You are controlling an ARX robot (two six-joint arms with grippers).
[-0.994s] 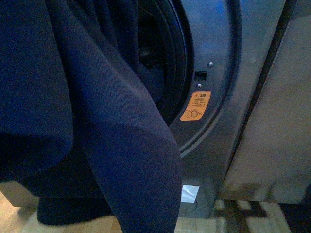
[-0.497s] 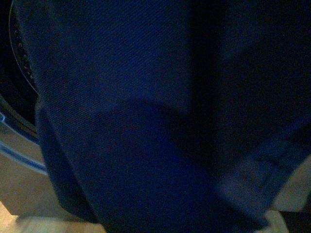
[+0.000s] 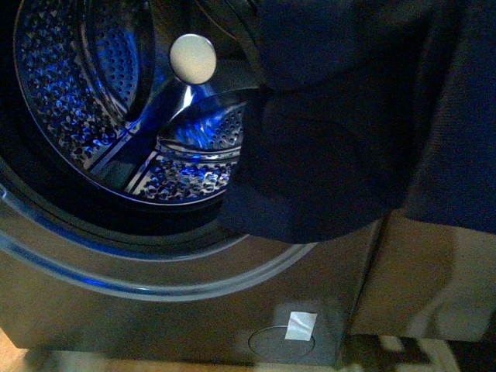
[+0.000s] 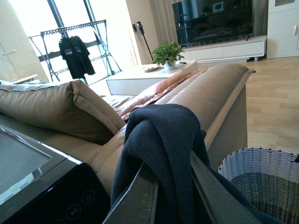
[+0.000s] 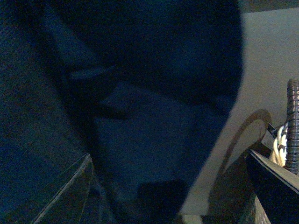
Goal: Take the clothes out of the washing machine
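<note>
Front view close, facing washing machine (image 3: 155,310); wrist views closer — clothes (image 3: 333,155) shared (all three).

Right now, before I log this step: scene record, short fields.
clothes: dark navy, out of the drum, hanging in front of the machine's right side
washing machine: grey front, white label low down
drum: perforated steel, lit blue; no cloth in the part that shows
left end effector: shut on the clothes, cloth bunched over the fingers
right end effector: fingers wide apart, cloth filling its view
wicker basket: beside the sofa, below the held cloth in the left wrist view
</note>
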